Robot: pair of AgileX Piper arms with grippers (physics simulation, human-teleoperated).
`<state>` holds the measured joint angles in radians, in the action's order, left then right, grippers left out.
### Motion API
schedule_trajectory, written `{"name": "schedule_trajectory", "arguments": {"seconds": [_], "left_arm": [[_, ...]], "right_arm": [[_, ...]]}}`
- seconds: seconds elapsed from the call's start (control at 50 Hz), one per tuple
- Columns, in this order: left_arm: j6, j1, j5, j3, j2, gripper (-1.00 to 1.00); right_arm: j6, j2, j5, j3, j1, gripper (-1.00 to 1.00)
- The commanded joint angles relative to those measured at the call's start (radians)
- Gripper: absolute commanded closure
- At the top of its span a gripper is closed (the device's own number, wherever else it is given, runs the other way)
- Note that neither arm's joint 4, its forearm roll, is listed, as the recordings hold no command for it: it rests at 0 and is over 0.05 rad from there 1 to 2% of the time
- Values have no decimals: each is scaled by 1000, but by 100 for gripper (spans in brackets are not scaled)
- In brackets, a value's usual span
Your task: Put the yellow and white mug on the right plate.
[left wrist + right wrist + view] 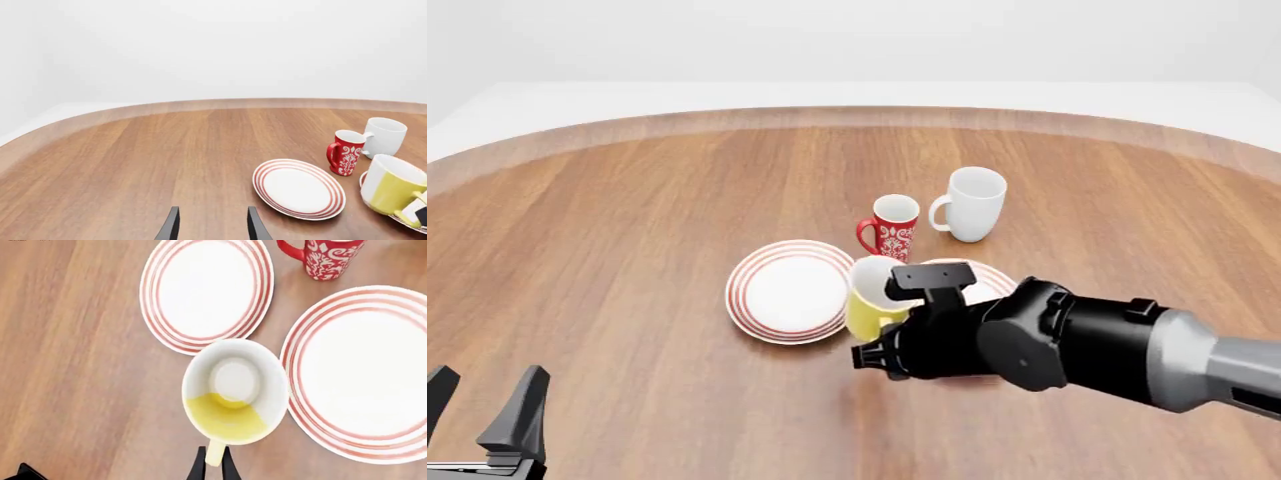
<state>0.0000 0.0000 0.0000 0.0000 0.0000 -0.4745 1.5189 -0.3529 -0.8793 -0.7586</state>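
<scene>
A round wooden table (627, 230) carries a red mug with white pattern (893, 227), upright, with a taller all-white mug (973, 203) just beside it, farther back. The left plate (787, 291), white with red rings, lies nearer

The yellow ceramic mug with white inside (233, 390) is seen between the two red-ringed white plates, left (785, 290) and right (363, 372)

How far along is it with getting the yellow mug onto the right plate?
Done: the right end effector is shut on the yellow and white mug's handle. In hand: the mug sits between the two plates, tilted. Left: setting it on the right plate, then letting go.
</scene>
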Motion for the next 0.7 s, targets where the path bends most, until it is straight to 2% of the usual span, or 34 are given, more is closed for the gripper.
{"name": "schedule_trajectory", "arguments": {"seconds": [0.02, 0.58, 0.7], "left_arm": [[0, 0, 0, 0, 0, -100], [0, 0, 0, 0, 0, -100], [0, 0, 0, 0, 0, -100]], "right_arm": [[84, -24, -84, -63, 62, 100], [262, -92, -107, 27, 262, 100], [321, -89, -97, 34, 312, 100]]}}
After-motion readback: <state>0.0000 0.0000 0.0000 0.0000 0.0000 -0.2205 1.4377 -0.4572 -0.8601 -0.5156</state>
